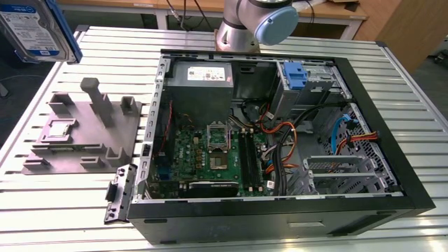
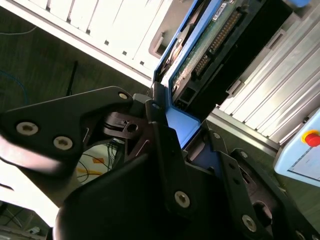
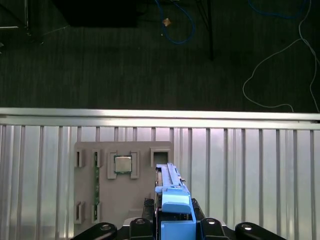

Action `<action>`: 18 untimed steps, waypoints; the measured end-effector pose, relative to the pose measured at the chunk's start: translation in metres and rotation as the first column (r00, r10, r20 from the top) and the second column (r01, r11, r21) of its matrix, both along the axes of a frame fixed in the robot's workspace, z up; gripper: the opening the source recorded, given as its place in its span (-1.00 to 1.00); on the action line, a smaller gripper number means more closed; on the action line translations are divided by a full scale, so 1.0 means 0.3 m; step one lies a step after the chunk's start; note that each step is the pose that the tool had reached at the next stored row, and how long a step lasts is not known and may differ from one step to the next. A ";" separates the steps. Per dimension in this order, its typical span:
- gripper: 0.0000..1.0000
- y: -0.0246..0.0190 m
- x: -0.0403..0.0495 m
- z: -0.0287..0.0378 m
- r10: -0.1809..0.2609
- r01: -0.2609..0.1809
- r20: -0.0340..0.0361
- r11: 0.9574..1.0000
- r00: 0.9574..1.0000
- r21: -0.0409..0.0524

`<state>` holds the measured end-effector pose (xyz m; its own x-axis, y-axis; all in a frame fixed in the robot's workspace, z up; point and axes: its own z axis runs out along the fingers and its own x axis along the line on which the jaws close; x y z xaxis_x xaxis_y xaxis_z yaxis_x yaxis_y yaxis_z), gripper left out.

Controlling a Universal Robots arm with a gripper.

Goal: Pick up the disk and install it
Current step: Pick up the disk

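Note:
The disk (image 1: pixel 31 29) hangs in the air at the exterior view's upper left, above the table's corner, showing its white label with a blue stripe and its blue carrier edge. In the second wrist view my gripper (image 2: pixel 182 132) is shut on the disk's blue carrier (image 2: pixel 180 122), one black finger (image 2: pixel 160 135) on each side, and the disk's green circuit board (image 2: pixel 200 50) faces the camera. The first wrist view shows the disk (image 3: pixel 172 197) edge-on between my gripper's (image 3: pixel 175 227) fingers, above the grey fixture plate (image 3: pixel 120 180).
The open computer case (image 1: pixel 413 173) lies on the slatted metal table (image 1: pixel 49 210), holding a motherboard (image 1: pixel 210 157), a power supply (image 1: pixel 203 73) and a blue drive bay (image 1: pixel 294 76). The grey fixture plate (image 1: pixel 81 131) carries a chip (image 3: pixel 122 164). The arm's base (image 1: pixel 255 21) stands behind the case.

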<state>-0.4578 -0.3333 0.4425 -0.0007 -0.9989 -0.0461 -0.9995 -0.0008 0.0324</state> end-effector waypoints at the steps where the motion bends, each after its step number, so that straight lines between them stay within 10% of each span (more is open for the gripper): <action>1: -0.26 0.000 0.000 0.000 0.000 0.000 0.000 1.000 1.000 0.000; 18: -0.26 0.000 0.000 0.026 -0.002 0.002 0.000 1.000 1.000 0.000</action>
<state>-0.4578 -0.3333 0.4503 -0.0024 -0.9989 -0.0462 -0.9995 0.0009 0.0324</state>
